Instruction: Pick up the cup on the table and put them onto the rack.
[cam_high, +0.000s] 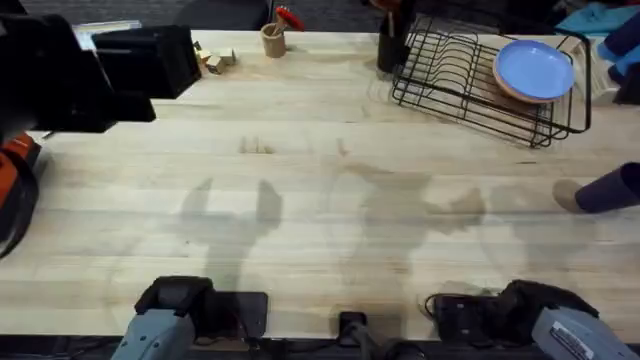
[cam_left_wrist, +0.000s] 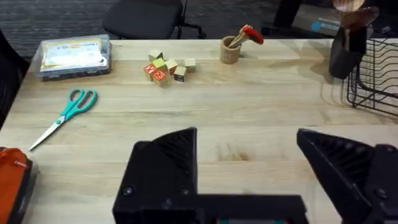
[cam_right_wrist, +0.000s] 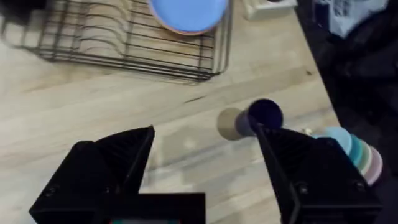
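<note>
Cup (cam_high: 605, 190) standing upright at the far right edge of the table (cam_high: 320, 200), open mouth facing up, dark inside showing. Seen again from the right wrist (cam_right_wrist: 261, 117), dark navy, upright on bare wood, just beyond the right gripper's (cam_right_wrist: 205, 155) fingers and apart from them. Jaws of that right gripper spread wide, nothing between them but tabletop. Stack of pastel discs (cam_right_wrist: 354, 152) close by at the table's edge.

Rack (cam_high: 480, 80) up at the far right corner, black wire, holding a light blue plate (cam_high: 535, 70) lying flat. Well apart from the cup, open wood between. Black utensil holder (cam_high: 392, 45) standing just beside the rack's left end.

Left gripper (cam_left_wrist: 249, 162) hovering over the far left corner of the table, jaws spread wide as well, empty. Ahead of it: teal-handled scissors (cam_left_wrist: 65, 115), a clear plastic box (cam_left_wrist: 74, 56), a cluster of wooden blocks (cam_left_wrist: 165, 68) and a small tan wooden cup (cam_left_wrist: 231, 50) with a red-tipped tool in it. Both arm bases at the near edge in the overhead view.
</note>
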